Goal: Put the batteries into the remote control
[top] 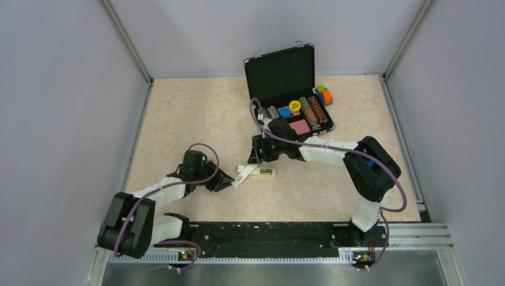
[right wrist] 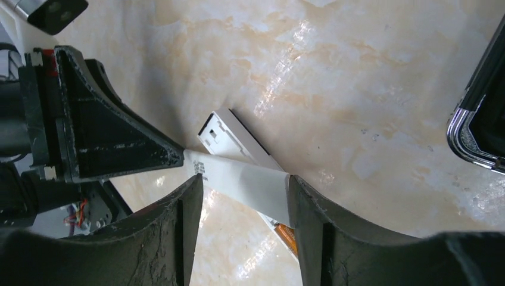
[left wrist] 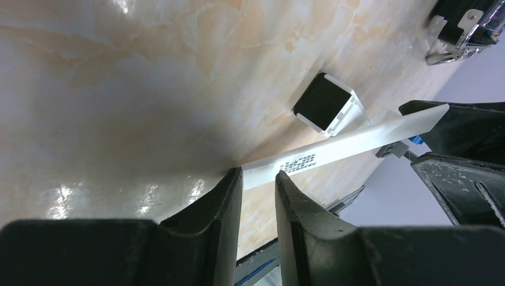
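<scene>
Two end effectors at remote control, 6 o'clock of case. Left end effector pinches one end; right end effector half-open, straddling other. Likely repositioning step; batteries visible. Next: right needs firm grip.

text: none legible | remote control: dark printed patch, unreadable

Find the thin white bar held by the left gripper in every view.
Top external: white bar at centre, right of the left gripper.
Left wrist: slanting from lower centre up to the right.
Right wrist: lower centre, between the fingers of the right gripper.
Shared landmark: the left gripper clamped on one end.
</scene>
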Available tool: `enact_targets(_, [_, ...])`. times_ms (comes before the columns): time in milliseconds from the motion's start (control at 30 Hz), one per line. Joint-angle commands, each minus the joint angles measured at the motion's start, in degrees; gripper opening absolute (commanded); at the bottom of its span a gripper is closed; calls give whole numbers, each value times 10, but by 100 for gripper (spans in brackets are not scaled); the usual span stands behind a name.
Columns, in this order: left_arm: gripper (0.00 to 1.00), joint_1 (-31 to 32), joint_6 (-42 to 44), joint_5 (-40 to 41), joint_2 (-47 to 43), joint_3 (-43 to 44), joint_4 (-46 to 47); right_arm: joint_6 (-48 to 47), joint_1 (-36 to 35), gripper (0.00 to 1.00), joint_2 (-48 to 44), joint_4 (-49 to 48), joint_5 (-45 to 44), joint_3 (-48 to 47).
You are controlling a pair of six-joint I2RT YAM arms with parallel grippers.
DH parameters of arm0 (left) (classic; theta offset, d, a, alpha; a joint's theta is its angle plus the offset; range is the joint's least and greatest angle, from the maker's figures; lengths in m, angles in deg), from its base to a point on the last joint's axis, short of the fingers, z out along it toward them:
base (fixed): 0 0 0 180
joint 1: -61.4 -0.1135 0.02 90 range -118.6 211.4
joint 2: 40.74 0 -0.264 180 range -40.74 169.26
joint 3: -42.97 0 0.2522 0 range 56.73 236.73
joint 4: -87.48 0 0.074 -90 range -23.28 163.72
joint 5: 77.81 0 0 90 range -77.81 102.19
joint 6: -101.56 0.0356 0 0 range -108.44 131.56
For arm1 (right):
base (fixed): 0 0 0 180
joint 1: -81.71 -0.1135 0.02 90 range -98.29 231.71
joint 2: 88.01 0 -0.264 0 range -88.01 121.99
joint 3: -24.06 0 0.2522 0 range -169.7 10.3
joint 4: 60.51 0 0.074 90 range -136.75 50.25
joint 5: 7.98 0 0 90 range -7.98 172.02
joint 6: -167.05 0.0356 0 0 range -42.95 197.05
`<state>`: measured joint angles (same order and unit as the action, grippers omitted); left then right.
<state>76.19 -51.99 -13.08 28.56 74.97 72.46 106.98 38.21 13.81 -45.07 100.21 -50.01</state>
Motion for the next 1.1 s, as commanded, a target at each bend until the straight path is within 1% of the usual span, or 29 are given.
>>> enact_targets(0, [32, 2, 5, 13, 6, 25, 20, -51, 26, 52, 14, 15, 91, -31])
enact_targets(133, [32, 3, 5, 15, 7, 28, 17, -67, 38, 42, 15, 14, 155, -23])
enact_targets(200, [32, 3, 6, 15, 7, 29, 15, -74, 41, 35, 14, 12, 167, -16])
enact_targets(267, [32, 3, 7, 15, 6, 30, 15, -71, 45, 24, 12, 0, 170, -9])
enact_targets(300, [32, 3, 7, 15, 5, 31, 15, -64, 47, 15, 11, -9, 170, -5])
enact_targets(367, [33, 3, 10, 15, 2, 34, 15, -48, 51, 0, 5, -42, 172, 12])
enact_targets(433, [35, 3, 17, 18, -5, 40, -10, -30, 52, 0, -4, -66, 167, 28])
enact_targets(500, [39, 3, 26, 23, -21, 48, -23, -7, 52, 0, -22, -92, 154, 53])
enact_targets(600, [49, 3, 48, 33, -58, 73, -57, 44, 58, 0, -71, -149, 142, 112])
enact_targets(700, [54, 2, 89, 56, -99, 111, -107, 110, 64, 0, -140, -217, 113, 186])
enact_targets(800, [57, 2, 133, 95, -129, 154, -154, 173, 64, 0, -208, -282, 58, 258])
enact_targets(867, [57, 2, 153, 112, -140, 164, -152, 231, 64, 0, -238, -343, 14, 309])
enact_targets(933, [57, 1, 166, 113, -139, 166, -133, 286, 62, 0, -256, -403, -29, 351])
enact_targets(967, [57, 2, 172, 107, -133, 165, -122, 306, 59, 0, -259, -452, -44, 370])
enact_targets(1000, [57, 2, 178, 100, -122, 166, -114, 329, 55, 0, -259, -471, -57, 380])
enact_targets(1067, [57, 1, 190, 86, -97, 176, -110, 339, 38, 0, -259, -475, -96, 380])
